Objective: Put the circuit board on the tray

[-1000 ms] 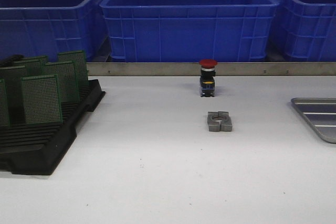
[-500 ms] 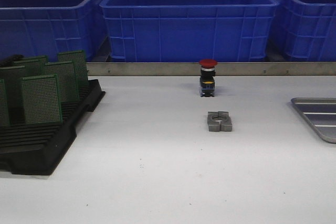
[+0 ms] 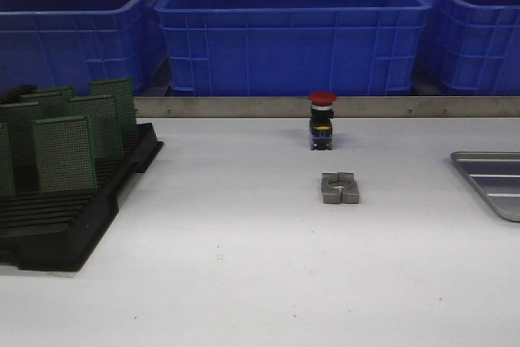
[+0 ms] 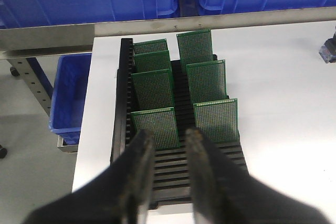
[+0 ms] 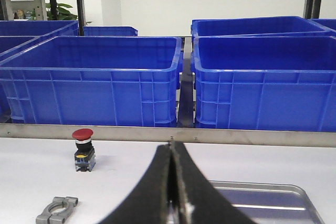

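Several green circuit boards (image 3: 63, 154) stand upright in a black slotted rack (image 3: 73, 217) at the table's left; they also show in the left wrist view (image 4: 156, 127). My left gripper (image 4: 169, 141) is open and empty, hovering above the rack's near end, just short of the nearest boards. The silvery metal tray (image 3: 496, 180) lies at the table's right edge, also in the right wrist view (image 5: 262, 198). My right gripper (image 5: 172, 150) is shut and empty, above the table beside the tray. Neither gripper shows in the front view.
A red-capped push button (image 3: 322, 119) stands mid-table at the back. A grey metal clamp (image 3: 340, 187) lies in front of it. Big blue bins (image 3: 292, 30) line the back behind a metal rail (image 3: 244, 106). A small blue bin (image 4: 71, 95) sits below the table's left edge.
The nearest board in the rack stays in place across the front frames. Nothing else has visibly moved.
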